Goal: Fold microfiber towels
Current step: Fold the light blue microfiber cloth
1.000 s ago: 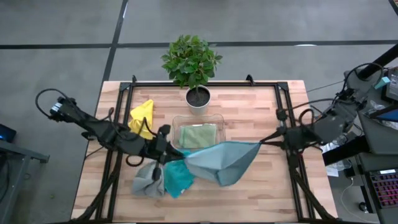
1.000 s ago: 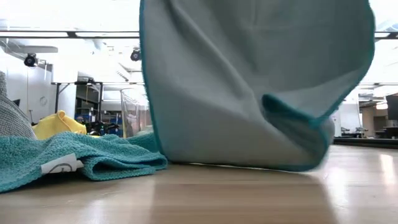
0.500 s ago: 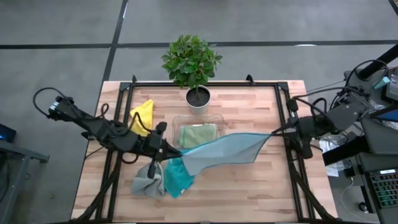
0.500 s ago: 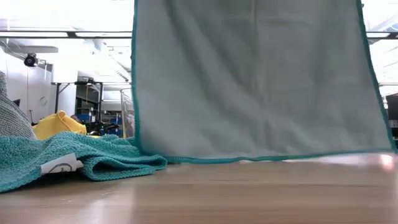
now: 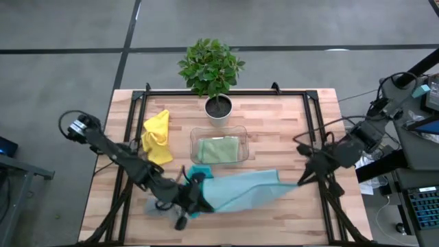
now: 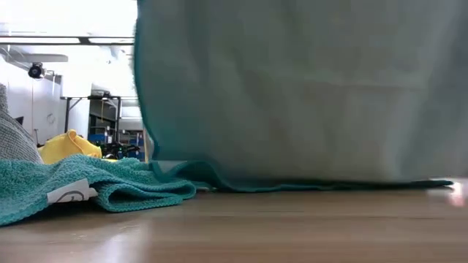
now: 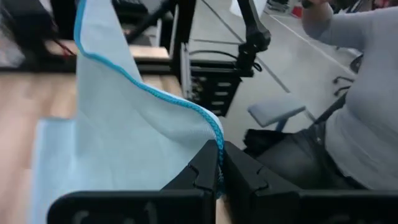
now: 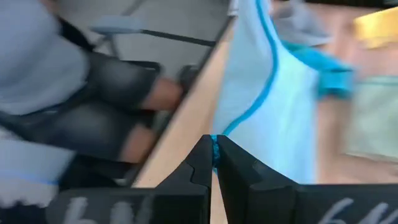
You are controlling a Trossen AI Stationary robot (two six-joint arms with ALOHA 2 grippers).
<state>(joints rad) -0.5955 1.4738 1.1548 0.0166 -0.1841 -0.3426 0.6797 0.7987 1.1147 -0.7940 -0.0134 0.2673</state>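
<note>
**High view showed the whole table; wrist views showed the grips**

High view placed the left gripper [image 5: 194, 199] over the front half and the right gripper [image 5: 300, 182] near the right rail, the light blue towel [image 5: 240, 192] stretched between them. Each wrist view showed fingers clamped on a corner. Five towels: yellow towel [image 5: 157, 130], green towel [image 5: 219, 149] in the tray [image 5: 194, 137], teal towel [image 6: 88, 191], grey towel [image 6: 13, 142], light blue towel.

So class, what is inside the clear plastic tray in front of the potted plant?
A folded sage green towel lies inside the clear plastic tray. Whether anything sits under it cannot be seen.
</note>
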